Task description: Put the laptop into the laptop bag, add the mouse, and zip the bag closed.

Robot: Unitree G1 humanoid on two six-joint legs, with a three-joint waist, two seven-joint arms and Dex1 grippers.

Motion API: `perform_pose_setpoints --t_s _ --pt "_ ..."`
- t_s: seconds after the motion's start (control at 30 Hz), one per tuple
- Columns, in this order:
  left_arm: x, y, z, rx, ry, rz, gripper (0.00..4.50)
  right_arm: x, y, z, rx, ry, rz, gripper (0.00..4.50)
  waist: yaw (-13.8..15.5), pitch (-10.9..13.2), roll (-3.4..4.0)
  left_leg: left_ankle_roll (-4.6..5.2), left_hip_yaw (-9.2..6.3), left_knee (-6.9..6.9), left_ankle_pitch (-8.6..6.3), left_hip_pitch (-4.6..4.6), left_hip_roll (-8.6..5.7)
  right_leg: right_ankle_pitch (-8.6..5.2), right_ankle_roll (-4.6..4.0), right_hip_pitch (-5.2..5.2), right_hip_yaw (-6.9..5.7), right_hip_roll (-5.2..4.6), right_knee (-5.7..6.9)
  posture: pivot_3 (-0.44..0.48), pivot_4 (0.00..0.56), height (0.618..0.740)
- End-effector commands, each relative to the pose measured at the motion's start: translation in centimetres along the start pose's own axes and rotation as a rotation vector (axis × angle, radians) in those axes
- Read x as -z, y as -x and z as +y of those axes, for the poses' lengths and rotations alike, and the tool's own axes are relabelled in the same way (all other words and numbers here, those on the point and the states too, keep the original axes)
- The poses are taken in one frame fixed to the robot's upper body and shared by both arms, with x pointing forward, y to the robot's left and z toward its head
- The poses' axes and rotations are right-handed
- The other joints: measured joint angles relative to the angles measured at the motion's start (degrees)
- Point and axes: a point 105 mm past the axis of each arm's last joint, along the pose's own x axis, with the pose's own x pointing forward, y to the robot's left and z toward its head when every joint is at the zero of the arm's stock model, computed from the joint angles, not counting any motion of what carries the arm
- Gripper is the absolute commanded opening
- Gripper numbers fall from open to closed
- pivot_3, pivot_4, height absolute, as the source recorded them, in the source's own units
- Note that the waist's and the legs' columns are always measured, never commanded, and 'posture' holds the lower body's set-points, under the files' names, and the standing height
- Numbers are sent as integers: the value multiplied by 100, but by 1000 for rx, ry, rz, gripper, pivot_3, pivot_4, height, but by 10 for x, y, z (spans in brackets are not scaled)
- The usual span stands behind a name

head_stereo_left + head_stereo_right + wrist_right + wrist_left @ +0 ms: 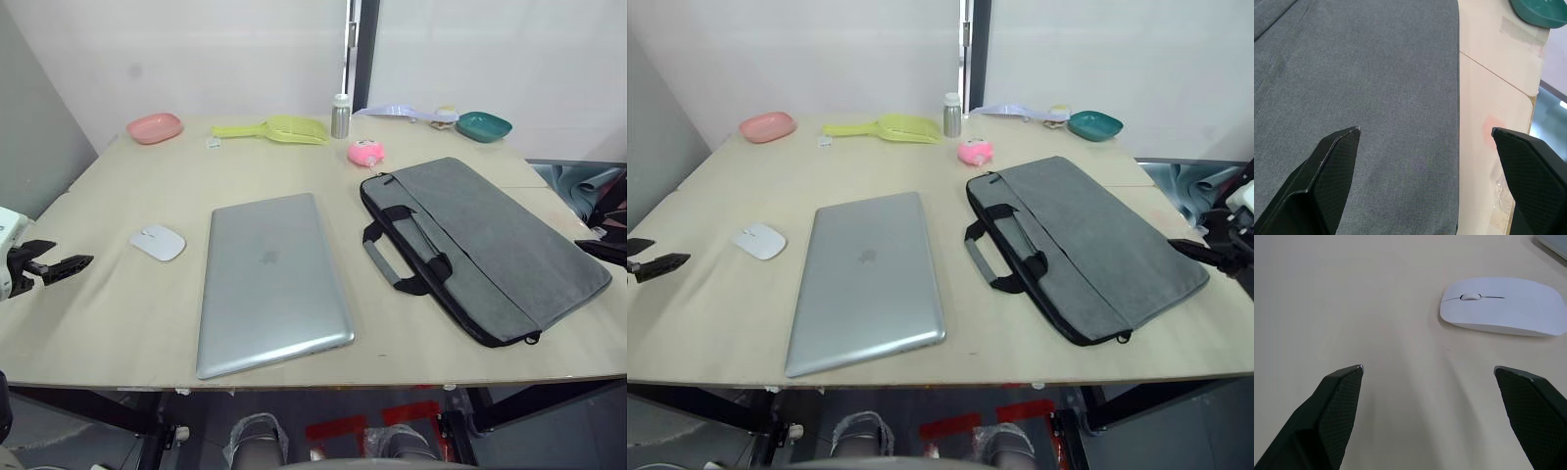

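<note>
One smooth silver metal laptop [269, 284] lies flat and closed at the centre of the pale matte worktop [118, 313]. One glossy white oval mouse [158, 242] sits just left of it. One grey woven-fabric laptop bag [490, 245] with two strap handles lies at right. Left pincer [1430, 377] and right pincer [1425, 137] both gape, empty.

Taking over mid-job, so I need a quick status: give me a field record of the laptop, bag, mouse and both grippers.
laptop: closed, flat on table, outside bag
laptop bag: flat, to the laptop's right, handles toward the laptop
mouse: on table, left of laptop
left gripper: open, empty, short of mouse
right gripper: open, empty, over bag's right edge
</note>
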Motion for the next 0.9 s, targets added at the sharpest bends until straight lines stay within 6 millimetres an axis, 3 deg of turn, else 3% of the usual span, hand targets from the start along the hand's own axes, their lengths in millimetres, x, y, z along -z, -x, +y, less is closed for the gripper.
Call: perform_pose_setpoints --t_s 0.03,0.5,0.67,0.77,0.9 --pt "-13 5 3 4 -14 -24 4500 -18 7 -6 17 43 -36 4482 0 0 0 0 0 0 0 0 0 0 0 0 0 0 0 0 150 740" --pt "-28 2 -9 105 55 -91 4500 -33 -5 8 -43 9 -88 4482 -1 0 0 0 0 0 0 1 0 0 -1 0 0 0 1 0 150 740" --pt "-47 4 -16 177 208 -194 4500 -48 -23 36 -133 -18 -120 4482 5 0 0 0 -1 -2 0 0 1 0 -2 0 -1 1 1 0 150 740" --pt "-43 1 -39 296 291 -172 4500 -72 -48 77 -238 5 -171 4482 -18 0 3 0 1 -3 0 2 1 0 -2 0 1 1 2 0 150 740" --pt "-48 3 -60 395 407 -157 4500 -88 -65 113 -322 33 -182 4482 -6 1 5 -2 0 -7 1 2 3 0 -3 -6 -1 3 6 0 150 740"
